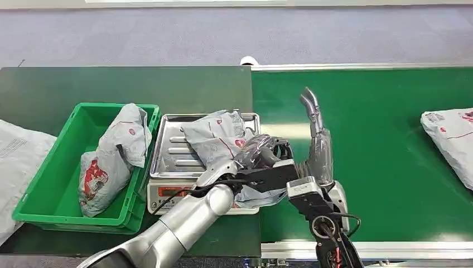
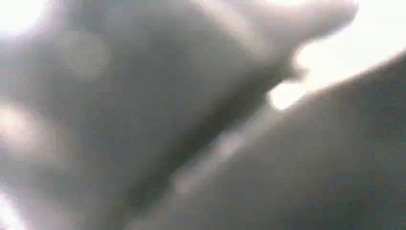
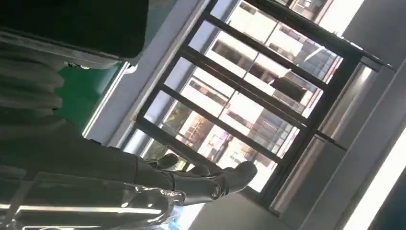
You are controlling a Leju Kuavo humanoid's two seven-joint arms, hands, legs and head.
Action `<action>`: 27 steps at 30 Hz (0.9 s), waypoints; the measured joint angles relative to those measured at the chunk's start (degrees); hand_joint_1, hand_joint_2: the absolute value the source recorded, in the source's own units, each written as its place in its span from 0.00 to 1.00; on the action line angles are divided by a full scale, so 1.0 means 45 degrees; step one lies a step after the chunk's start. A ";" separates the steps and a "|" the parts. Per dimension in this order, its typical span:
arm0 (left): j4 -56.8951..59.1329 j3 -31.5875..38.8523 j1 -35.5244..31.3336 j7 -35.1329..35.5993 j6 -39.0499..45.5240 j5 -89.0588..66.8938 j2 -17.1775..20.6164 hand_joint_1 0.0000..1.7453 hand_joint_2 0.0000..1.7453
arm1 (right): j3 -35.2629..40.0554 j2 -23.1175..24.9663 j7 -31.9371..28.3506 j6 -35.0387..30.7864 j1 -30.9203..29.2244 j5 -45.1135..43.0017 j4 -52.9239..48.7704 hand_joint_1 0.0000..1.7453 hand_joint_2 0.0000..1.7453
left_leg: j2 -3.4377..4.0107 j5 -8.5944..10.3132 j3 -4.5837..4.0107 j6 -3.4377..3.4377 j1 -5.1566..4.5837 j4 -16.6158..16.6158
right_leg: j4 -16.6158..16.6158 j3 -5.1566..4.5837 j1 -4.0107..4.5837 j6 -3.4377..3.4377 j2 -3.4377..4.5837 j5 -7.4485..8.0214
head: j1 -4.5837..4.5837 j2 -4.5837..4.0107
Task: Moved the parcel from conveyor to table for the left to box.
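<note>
A crumpled grey parcel with red marks lies on the metal tray of a scale, at the table's edge beside the green conveyor. My left arm reaches across from the lower left, and my left hand grips the parcel's right end with its fingers curled over it. The left wrist view is a close grey blur. Just to the right, over the conveyor, my right hand stands upright and holds nothing. Its fingers are stretched out straight.
A green bin left of the scale holds another grey parcel. One more parcel lies on the conveyor at the far right. A white bag lies at the table's left edge.
</note>
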 measured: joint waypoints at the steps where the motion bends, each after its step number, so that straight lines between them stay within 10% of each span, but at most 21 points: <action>1: 0.0014 -0.0005 0.0016 -0.0062 0.0266 0.0009 0.0000 1.00 1.00 | -0.0010 0.0000 0.0010 0.0000 0.0020 0.0010 0.0000 0.00 1.00 | -0.0001 0.0000 -0.0001 0.0000 0.0000 0.0000 | 0.0000 -0.0002 0.0000 0.0000 0.0000 0.0000 | -0.0010 0.0000; 8: -0.0019 0.0329 0.0509 -0.1514 0.1744 0.1087 0.0000 1.00 1.00 | 0.0233 0.0067 -0.0131 0.0228 -0.0036 0.0170 -0.0126 0.00 1.00 | 0.0003 0.0000 -0.0001 0.0000 0.0002 -0.0001 | 0.0002 -0.0003 0.0002 0.0000 0.0001 -0.0001 | -0.0010 0.0000; 10: -0.0166 0.0467 0.0642 -0.1807 0.1993 0.1282 0.0005 0.81 1.00 | 0.0350 0.0117 -0.0131 0.0253 -0.0090 0.0170 -0.0180 0.00 1.00 | 0.0003 0.0000 0.0000 0.0000 0.0002 -0.0001 | 0.0002 -0.0003 0.0001 0.0000 -0.0002 -0.0001 | -0.0010 0.0000; 14: -0.0807 0.0729 0.1057 -0.2103 0.2425 0.1724 0.0019 0.75 1.00 | 0.0612 0.0214 -0.0180 0.0253 -0.0324 0.0165 -0.0219 0.00 1.00 | 0.0003 0.0001 0.0002 0.0001 0.0001 -0.0001 | 0.0002 -0.0002 0.0001 0.0000 -0.0002 -0.0001 | -0.0010 0.0000; 20: -0.1720 0.0976 0.1626 -0.2473 0.3090 0.2288 0.0039 0.00 1.00 | 0.0967 0.0389 -0.0248 0.0223 -0.0552 0.0141 -0.0233 0.00 1.00 | 0.0010 0.0002 0.0004 0.0001 0.0001 -0.0001 | 0.0001 -0.0005 0.0000 0.0000 -0.0005 -0.0001 | -0.0010 0.0000; 27: -0.2302 0.1069 0.2011 -0.2759 0.3629 0.2865 0.0131 0.00 1.00 | 0.1200 0.0510 -0.0345 0.0121 -0.0642 0.0107 -0.0233 0.00 1.00 | 0.0007 0.0003 0.0002 0.0001 0.0002 -0.0001 | 0.0001 -0.0005 0.0001 0.0000 -0.0010 -0.0002 | -0.0010 0.0000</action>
